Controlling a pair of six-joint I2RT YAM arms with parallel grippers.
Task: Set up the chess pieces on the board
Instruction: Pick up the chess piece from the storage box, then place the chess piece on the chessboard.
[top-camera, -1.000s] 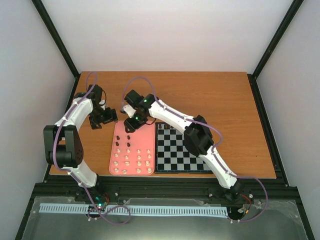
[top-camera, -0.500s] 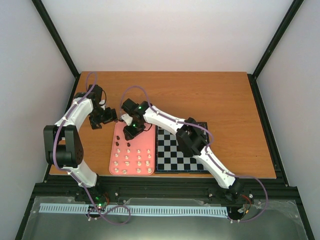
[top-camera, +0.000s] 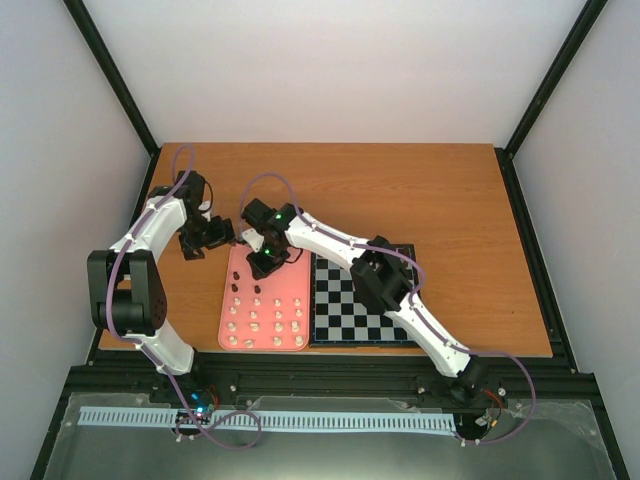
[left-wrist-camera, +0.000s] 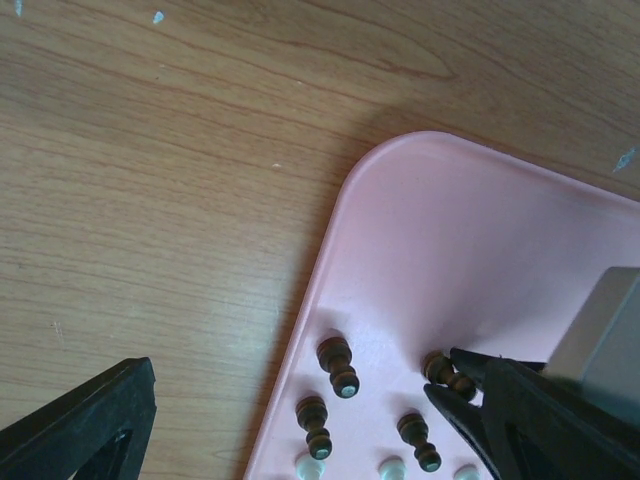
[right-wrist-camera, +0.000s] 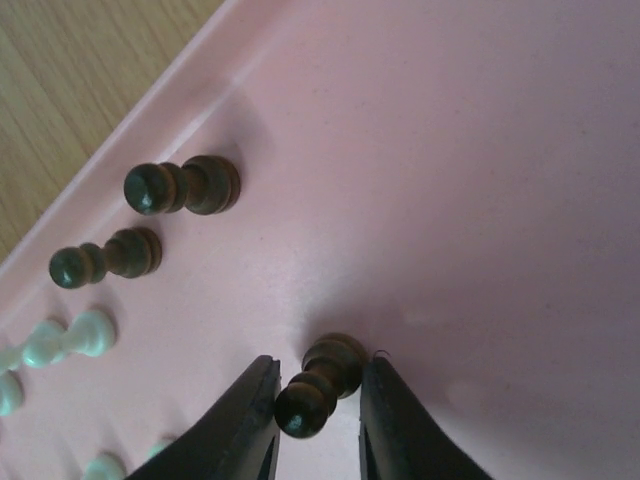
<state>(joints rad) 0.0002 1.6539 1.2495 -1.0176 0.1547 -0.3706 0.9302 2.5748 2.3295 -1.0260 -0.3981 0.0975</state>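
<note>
My right gripper is down on the pink tray, shut on a dark chess piece. One finger touches the piece's head and the other its base, and the piece still stands on the tray. Three more dark pieces and cream ones stand nearby. From above, the right gripper is at the tray's far left part. The left gripper hovers open just off the tray's far left corner. Its wrist view shows the gripped piece and three dark pieces. The board lies right of the tray.
Rows of cream pieces fill the tray's near half. The right arm stretches across the board's far part. Bare wooden table lies beyond and to the right.
The right gripper moved slightly toward the near side and down onto the tray and its fingers came together on a dark piece. The left arm has not moved.
</note>
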